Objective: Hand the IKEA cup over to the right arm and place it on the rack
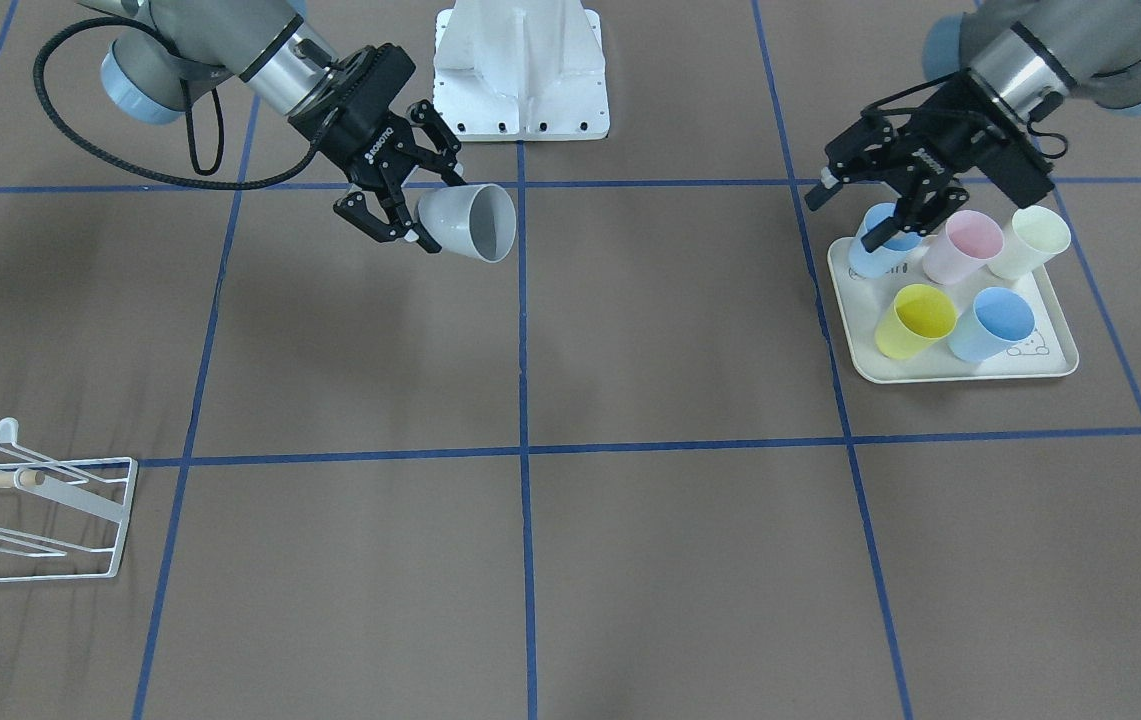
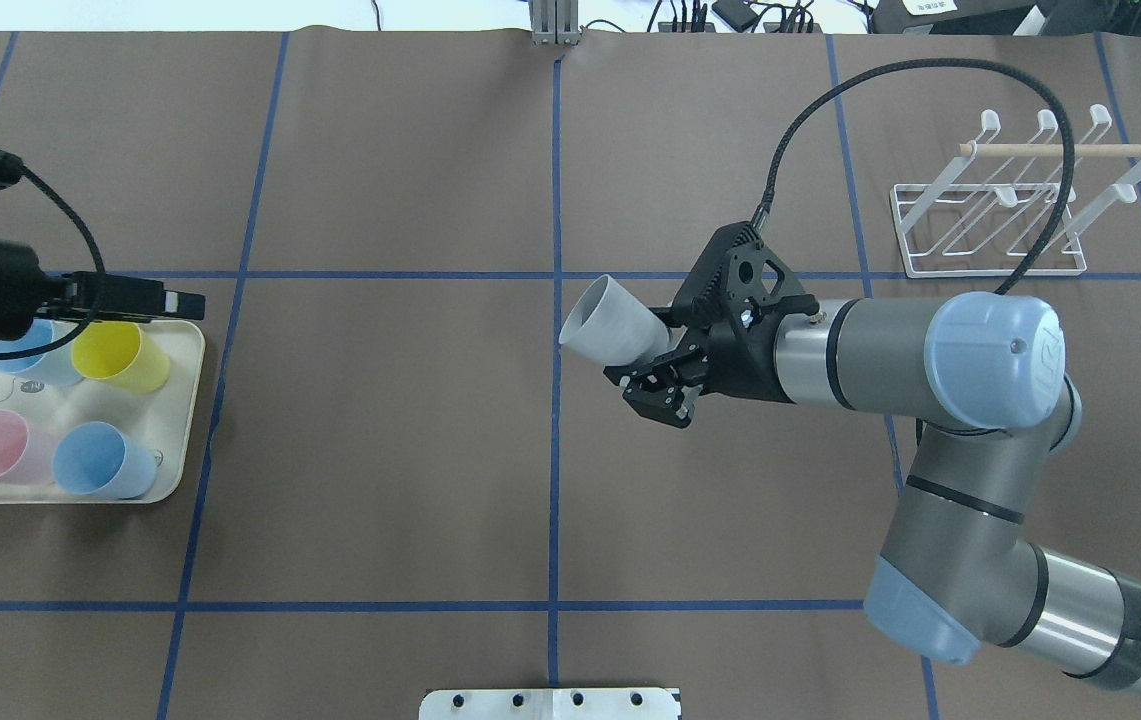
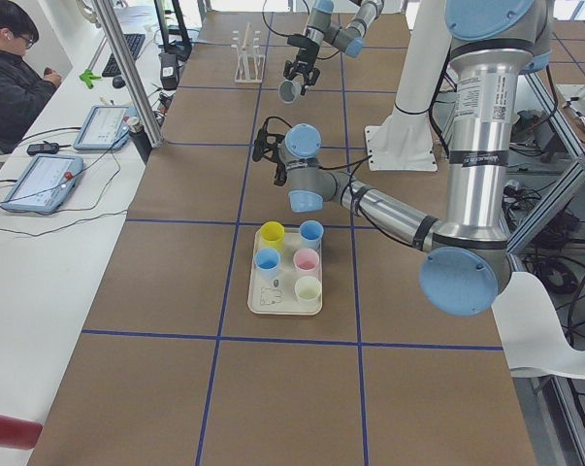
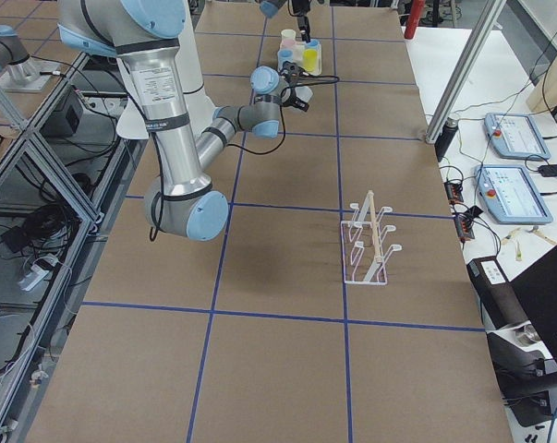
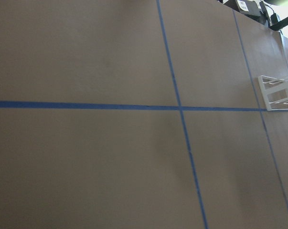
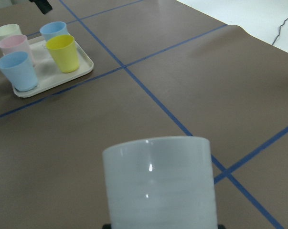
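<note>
Grey cup (image 1: 465, 222) gripped in right hand (image 1: 427, 208), well apart from rack (image 1: 126, 515); left hand (image 1: 855, 212) wide above tray (image 1: 960, 375).

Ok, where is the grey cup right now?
In the overhead view the grey cup is held sideways in the right gripper, just right of the central blue line.

On the table (image 2: 380, 450), the tray (image 2: 180, 420) with five cups (image 1: 990, 323) lies at the robot's left end, and the rack (image 2: 990, 271) stands far forward on its right. Between them, near the middle, the right pincer (image 1: 427, 205) holds a cup (image 2: 610, 322) sideways above the table. The left pincer (image 1: 845, 215) hangs over the tray's near inner corner.
</note>
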You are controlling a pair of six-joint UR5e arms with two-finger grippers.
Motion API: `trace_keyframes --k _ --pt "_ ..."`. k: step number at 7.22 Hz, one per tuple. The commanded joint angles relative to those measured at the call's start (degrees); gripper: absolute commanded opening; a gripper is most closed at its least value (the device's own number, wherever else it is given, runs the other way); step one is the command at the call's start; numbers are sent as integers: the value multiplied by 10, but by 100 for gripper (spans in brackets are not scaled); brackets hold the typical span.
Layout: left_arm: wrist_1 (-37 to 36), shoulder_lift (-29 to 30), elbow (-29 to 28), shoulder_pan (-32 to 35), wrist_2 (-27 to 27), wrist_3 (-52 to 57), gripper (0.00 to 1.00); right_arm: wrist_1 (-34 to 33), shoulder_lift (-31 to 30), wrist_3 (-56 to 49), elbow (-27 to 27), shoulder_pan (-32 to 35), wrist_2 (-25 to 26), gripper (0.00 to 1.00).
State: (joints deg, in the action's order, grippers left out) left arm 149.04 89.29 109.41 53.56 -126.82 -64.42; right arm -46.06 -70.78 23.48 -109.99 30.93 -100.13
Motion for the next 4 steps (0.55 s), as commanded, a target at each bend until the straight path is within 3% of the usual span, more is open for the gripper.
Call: trace_keyframes --k 1,4 --pt "-29 -55 2 70 -18 157 100 -59 -1 -30 -1 46 -1 0" --pt "-31 -74 1 87 -18 201 100 -172 -7 -125 -20 101 5 0"
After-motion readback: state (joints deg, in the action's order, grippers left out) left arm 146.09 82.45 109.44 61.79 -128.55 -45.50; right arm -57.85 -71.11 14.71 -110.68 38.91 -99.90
